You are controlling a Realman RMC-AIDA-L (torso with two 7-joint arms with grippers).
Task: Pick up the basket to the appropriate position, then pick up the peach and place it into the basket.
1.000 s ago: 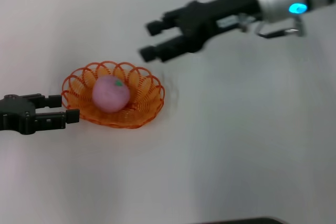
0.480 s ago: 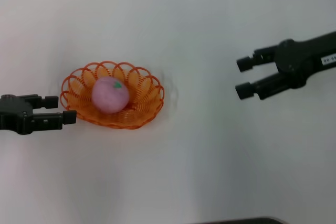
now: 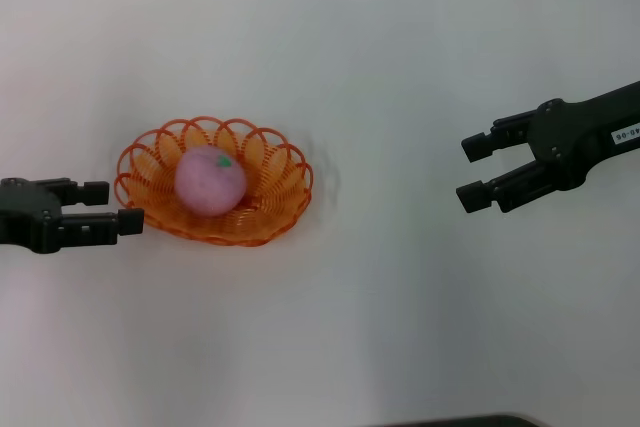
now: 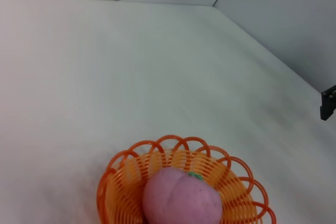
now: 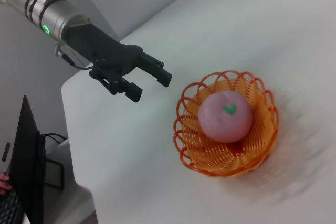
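The orange wire basket (image 3: pixel 272 209) sits on the white table left of centre, with the pink peach (image 3: pixel 209 180) inside it, green mark up. My left gripper (image 3: pixel 112 205) is open and empty just left of the basket's rim. My right gripper (image 3: pixel 471 170) is open and empty far to the right of the basket. The left wrist view shows the basket (image 4: pixel 123 182) and the peach (image 4: pixel 181 199) close up. The right wrist view shows the basket (image 5: pixel 257 148), the peach (image 5: pixel 225 116) and the left gripper (image 5: pixel 150 83) beyond them.
The white table (image 3: pixel 330 327) spreads all around the basket. A dark edge (image 3: pixel 450 421) shows at the bottom of the head view. In the right wrist view the table's edge (image 5: pixel 79 177) and a dark monitor (image 5: pixel 29 177) lie off beyond the left arm.
My right gripper has swung from above the basket far to the right and is now nearly still. My left gripper has backed slightly left. The basket and peach have not moved.
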